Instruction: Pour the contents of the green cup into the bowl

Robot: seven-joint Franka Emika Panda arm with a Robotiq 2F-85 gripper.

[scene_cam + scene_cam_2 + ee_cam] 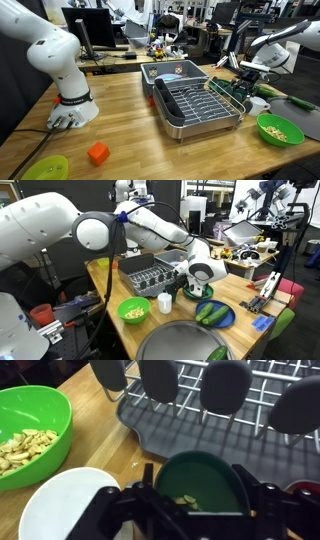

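wooden table (120, 110): grey dish rack (195, 108) mid-top; lime bowl (275, 141) holding tan bits beside white cup (165, 303); orange block (97, 153), flat lime dish (45, 168) near edge.

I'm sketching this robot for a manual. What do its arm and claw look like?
The arm is built of smooth, rounded white segments with dark bands at the joints. It rises from a round white base, which has dark cables trailing at its foot. The claw is matte black and blocky.

Dark green cup (200, 475), lime-green bowl (35, 405)
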